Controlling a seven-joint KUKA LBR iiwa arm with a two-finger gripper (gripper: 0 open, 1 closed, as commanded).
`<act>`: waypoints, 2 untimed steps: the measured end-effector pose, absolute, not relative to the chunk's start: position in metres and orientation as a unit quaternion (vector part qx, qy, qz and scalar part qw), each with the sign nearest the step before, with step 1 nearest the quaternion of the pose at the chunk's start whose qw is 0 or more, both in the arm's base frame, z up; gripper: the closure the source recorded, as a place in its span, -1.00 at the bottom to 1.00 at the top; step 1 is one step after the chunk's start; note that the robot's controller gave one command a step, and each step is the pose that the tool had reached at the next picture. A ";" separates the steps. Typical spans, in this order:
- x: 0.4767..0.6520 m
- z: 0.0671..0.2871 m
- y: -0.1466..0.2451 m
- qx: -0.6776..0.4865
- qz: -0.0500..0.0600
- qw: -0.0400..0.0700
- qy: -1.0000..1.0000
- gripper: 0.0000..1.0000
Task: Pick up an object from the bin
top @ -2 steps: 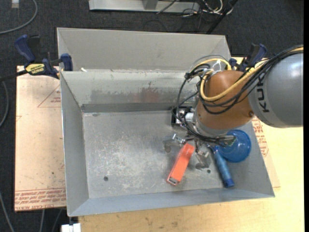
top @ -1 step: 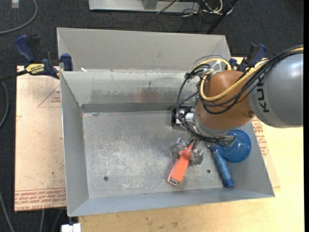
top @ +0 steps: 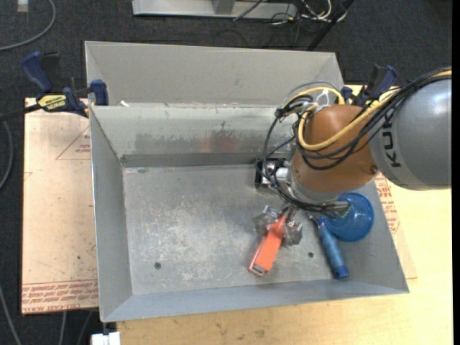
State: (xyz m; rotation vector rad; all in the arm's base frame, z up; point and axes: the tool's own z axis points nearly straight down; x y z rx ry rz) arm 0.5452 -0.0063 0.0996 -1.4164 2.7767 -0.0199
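– Tool [top: 278, 225] is hanging low over the right half of the bin [top: 180, 214], fingers standing spread, 1 on each side of the upper end of an orange bar-shaped thing [top: 264, 254].
– Pinching it yet?
– Not judging so. The bar is lying flat on the bin floor with its top end sitting in the gap. Whether either finger is touching it, I am not able to tell.
– Which way is the bar running?
– Its long axis is slanting from upper right, under the tool, down to lower left toward the near wall. The 2 fingers are sitting across that axis, not along it, so closing should be squeezing the narrow sides.
– So the grip is landing off centre?
– Yes, near 1 end. Most of the bar is trailing away to the lower left of the tool. I am guessing that far end will be drooping on the lift.
– Anything crowding it?
– 1 blue thing [top: 357, 218], with a round head and a blue handle [top: 332, 250], is lying just right of the tool. Its handle is slanting the other way, toward lower right, so the 2 are spreading apart toward the near wall and not touching.
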 end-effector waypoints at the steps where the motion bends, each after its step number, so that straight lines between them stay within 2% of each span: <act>1: 0.602 0.071 -0.037 -0.596 -0.008 0.013 0.803 1.00; 2: 0.602 0.071 -0.036 -0.596 -0.007 0.013 0.803 1.00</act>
